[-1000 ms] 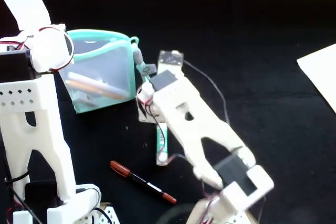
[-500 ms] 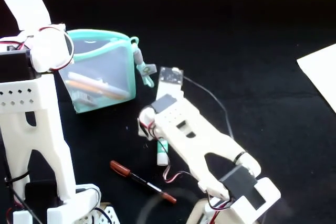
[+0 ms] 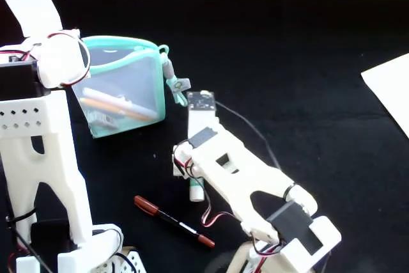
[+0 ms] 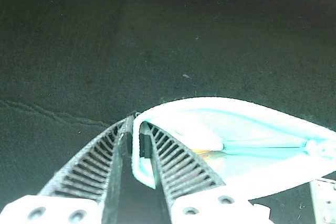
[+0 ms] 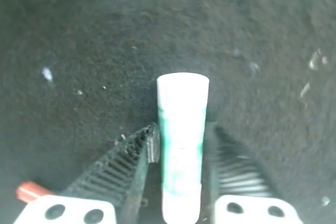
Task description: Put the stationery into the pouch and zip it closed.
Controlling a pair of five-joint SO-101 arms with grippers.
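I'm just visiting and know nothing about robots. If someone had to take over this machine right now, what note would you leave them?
Left gripper: shut on the rim of the teal pouch, holding its mouth open.
Right gripper: open, low over the black table, straddling the white-and-green tube, which lies flat.
Other things: a red pen lies on the table nearer the arm bases. Pencil-like items show through the pouch's clear side.
Done: some stationery is in the pouch.
Left: grip and load the tube, then the pen, then pull the zip tab to close the pouch.
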